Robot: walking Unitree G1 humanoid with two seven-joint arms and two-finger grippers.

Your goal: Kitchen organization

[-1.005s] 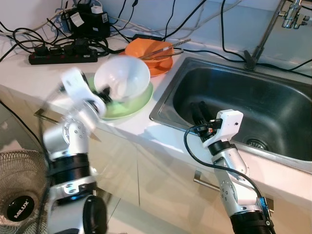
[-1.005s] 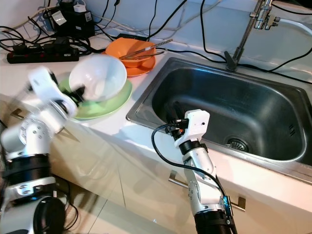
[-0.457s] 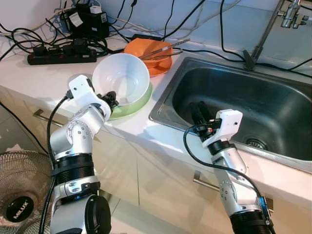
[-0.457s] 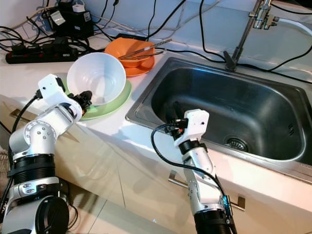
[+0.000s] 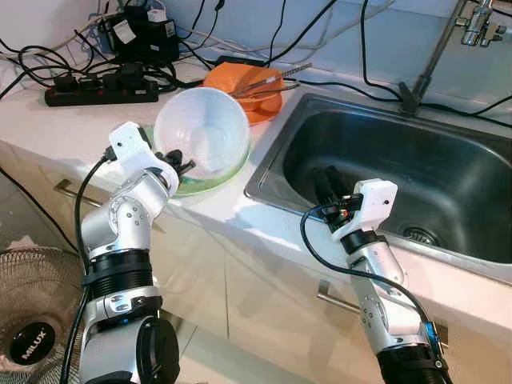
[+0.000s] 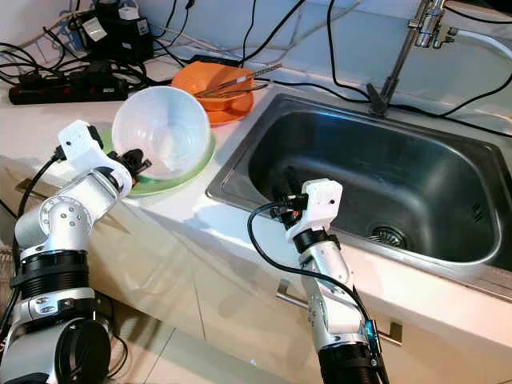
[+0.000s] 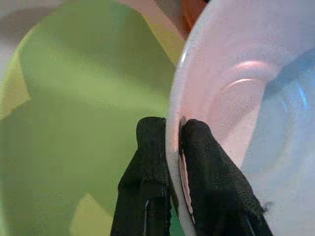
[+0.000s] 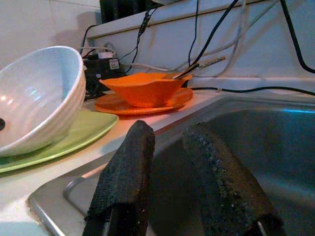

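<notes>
1. Left gripper [image 7: 174,142] clamped on the near rim of the white bowl [image 5: 202,132], one black finger inside the rim and one outside, as the left wrist view shows
2. White bowl: glossy, round and deep, faintly ribbed on the outer wall (seen in the right wrist view), tipped up on edge with its opening turned toward the robot; over the green plate [image 5: 233,162], though whether its lower side touches the plate cannot be told
3. Green plate flat on the pale counter [image 5: 48,128], just left of the steel sink [image 5: 448,172]
4. Behind these, an orange bowl [image 5: 244,84] on an orange plate [image 5: 264,114], with metal tongs [image 5: 272,78] laid across the bowl; farther back, a black power strip [image 5: 100,94] and tangled cables [image 6: 48,56]
5. Right gripper [image 8: 170,172] at the near-left edge of the sink, fingers parted with a clear gap between them and holding nothing
6. Against half a second ago: bowl tilted about the same, its rim still overlapping the orange bowl in the head views; left wrist shifted slightly; right arm unchanged
</notes>
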